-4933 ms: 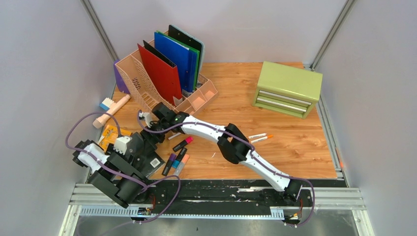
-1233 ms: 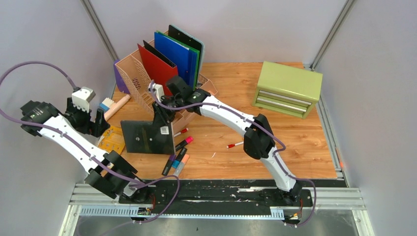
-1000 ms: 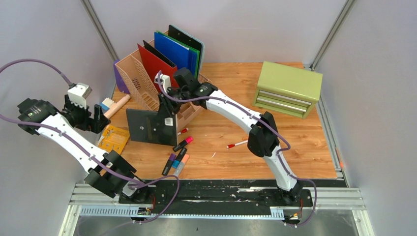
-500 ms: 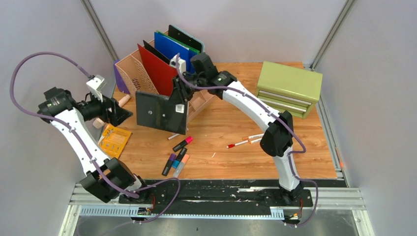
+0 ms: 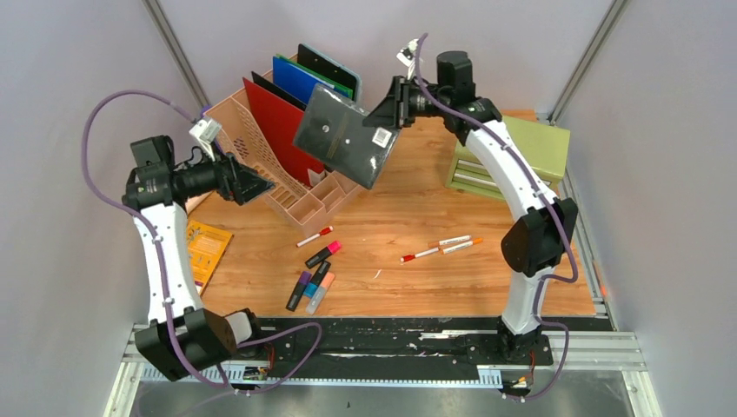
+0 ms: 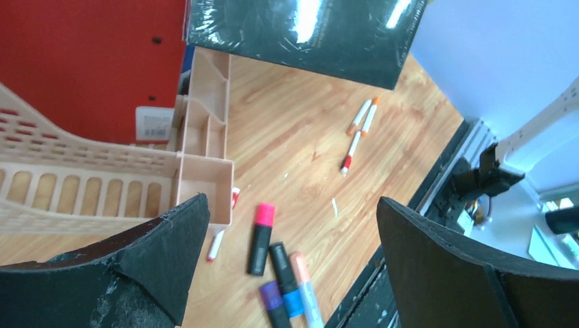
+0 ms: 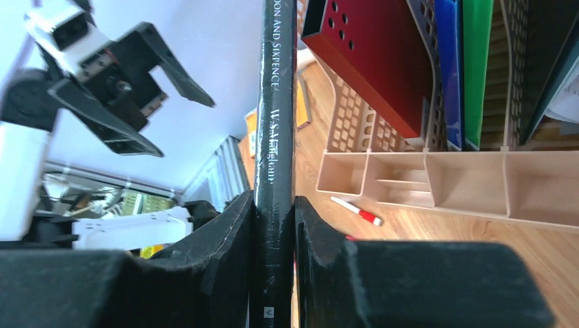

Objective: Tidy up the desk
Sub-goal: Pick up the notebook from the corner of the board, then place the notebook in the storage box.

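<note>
My right gripper (image 5: 395, 109) is shut on a black book (image 5: 343, 135) and holds it tilted in the air above the beige organizer (image 5: 252, 130) at the back left of the desk (image 5: 417, 200). In the right wrist view both fingers (image 7: 232, 239) press the book's spine (image 7: 275, 123) between them. My left gripper (image 5: 248, 184) hangs open and empty just left of the organizer's front trays. In the left wrist view the left gripper (image 6: 290, 200) looks down on highlighters (image 6: 283, 273), with the book (image 6: 300, 27) overhead.
Red (image 5: 278, 117), blue and green folders stand in the organizer. Highlighters (image 5: 313, 278), a red-capped pen (image 5: 313, 236) and other pens (image 5: 443, 248) lie loose mid-desk. A green drawer cabinet (image 5: 513, 148) sits back right. A yellow booklet (image 5: 207, 248) lies at the left edge.
The right arm has lifted the book off the desk, swung it up and to the right, and tilted it. The left arm has swung right towards the organizer, still open.
</note>
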Tool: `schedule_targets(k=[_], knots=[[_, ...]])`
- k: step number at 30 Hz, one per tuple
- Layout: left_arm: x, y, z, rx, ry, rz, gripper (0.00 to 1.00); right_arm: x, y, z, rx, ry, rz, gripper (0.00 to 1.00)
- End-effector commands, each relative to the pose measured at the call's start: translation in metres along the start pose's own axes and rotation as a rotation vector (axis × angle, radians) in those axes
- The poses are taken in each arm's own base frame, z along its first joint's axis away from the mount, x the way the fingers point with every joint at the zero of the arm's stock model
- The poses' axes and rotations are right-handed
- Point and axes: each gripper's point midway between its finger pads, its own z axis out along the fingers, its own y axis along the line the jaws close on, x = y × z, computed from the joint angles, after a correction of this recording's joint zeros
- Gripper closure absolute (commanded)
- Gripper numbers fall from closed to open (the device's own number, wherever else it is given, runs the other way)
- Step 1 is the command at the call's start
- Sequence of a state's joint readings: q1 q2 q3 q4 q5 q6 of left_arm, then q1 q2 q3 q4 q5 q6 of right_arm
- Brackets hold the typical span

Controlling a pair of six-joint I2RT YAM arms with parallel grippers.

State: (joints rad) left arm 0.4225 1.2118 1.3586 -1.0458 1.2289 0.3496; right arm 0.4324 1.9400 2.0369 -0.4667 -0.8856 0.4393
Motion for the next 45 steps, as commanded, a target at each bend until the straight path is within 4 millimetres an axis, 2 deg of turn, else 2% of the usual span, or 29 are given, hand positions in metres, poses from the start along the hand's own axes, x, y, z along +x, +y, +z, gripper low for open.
schedule_targets(k=[1, 2, 5, 6, 7, 12, 15, 16, 17, 18, 22, 27, 32, 35, 36, 38, 40, 41, 44, 45], knots=[[-0.048, -0.016, 0.019, 0.005, -0.144, 0.036, 0.00, -0.038, 0.087, -0.048, -0.228, -0.089, -0.066, 1.00], [-0.054, -0.016, 0.022, 0.011, -0.162, 0.061, 0.00, -0.039, 0.091, -0.053, -0.250, -0.086, -0.040, 1.00], [-0.052, -0.018, 0.041, 0.032, -0.162, 0.002, 0.00, -0.041, 0.097, -0.064, -0.295, -0.082, -0.013, 1.00], [-0.058, -0.023, 0.047, 0.045, -0.181, 0.008, 0.00, -0.041, 0.097, -0.066, -0.304, -0.081, -0.006, 1.00], [-0.055, -0.022, 0.052, 0.053, -0.182, -0.009, 0.00, -0.040, 0.099, -0.068, -0.316, -0.076, -0.002, 1.00], [-0.071, -0.038, 0.078, 0.150, -0.230, -0.049, 0.00, -0.042, 0.103, -0.071, -0.355, -0.072, -0.003, 1.00], [-0.077, -0.047, 0.088, 0.196, -0.258, -0.055, 0.00, -0.040, 0.103, -0.071, -0.373, -0.065, 0.011, 1.00], [-0.073, -0.046, 0.091, 0.204, -0.258, -0.077, 0.00, -0.038, 0.102, -0.070, -0.376, -0.064, 0.019, 1.00], [-0.079, -0.051, 0.091, 0.230, -0.287, -0.073, 0.00, -0.037, 0.100, -0.069, -0.380, -0.061, 0.029, 1.00], [-0.076, -0.049, 0.094, 0.237, -0.290, -0.092, 0.00, -0.035, 0.098, -0.069, -0.387, -0.057, 0.039, 1.00], [-0.083, -0.055, 0.098, 0.272, -0.343, -0.079, 0.02, -0.028, 0.093, -0.066, -0.415, -0.045, 0.076, 1.00], [-0.080, -0.061, 0.097, 0.296, -0.339, -0.078, 0.27, -0.025, 0.088, -0.062, -0.406, -0.042, 0.079, 1.00], [-0.077, -0.068, 0.094, 0.329, -0.333, -0.077, 0.46, -0.021, 0.082, -0.060, -0.398, -0.044, 0.085, 1.00], [-0.078, -0.075, 0.091, 0.357, -0.329, -0.058, 0.67, -0.016, 0.077, -0.057, -0.396, -0.039, 0.076, 1.00], [-0.078, -0.079, 0.089, 0.374, -0.317, -0.044, 0.81, -0.012, 0.077, -0.056, -0.399, -0.033, 0.066, 1.00], [-0.075, -0.085, 0.087, 0.403, -0.279, -0.016, 0.98, -0.004, 0.076, -0.054, -0.410, -0.017, 0.026, 1.00], [-0.075, -0.093, 0.083, 0.427, -0.237, 0.033, 1.00, 0.007, 0.074, -0.053, -0.425, 0.011, -0.033, 1.00], [-0.071, -0.093, 0.083, 0.427, -0.211, 0.019, 1.00, 0.014, 0.074, -0.053, -0.438, 0.030, -0.065, 1.00], [-0.066, -0.103, 0.076, 0.457, -0.164, 0.121, 1.00, 0.031, 0.069, -0.053, -0.452, 0.060, -0.160, 1.00], [-0.058, -0.100, 0.076, 0.451, -0.136, 0.134, 1.00, 0.034, 0.066, -0.053, -0.446, 0.061, -0.191, 0.97]])
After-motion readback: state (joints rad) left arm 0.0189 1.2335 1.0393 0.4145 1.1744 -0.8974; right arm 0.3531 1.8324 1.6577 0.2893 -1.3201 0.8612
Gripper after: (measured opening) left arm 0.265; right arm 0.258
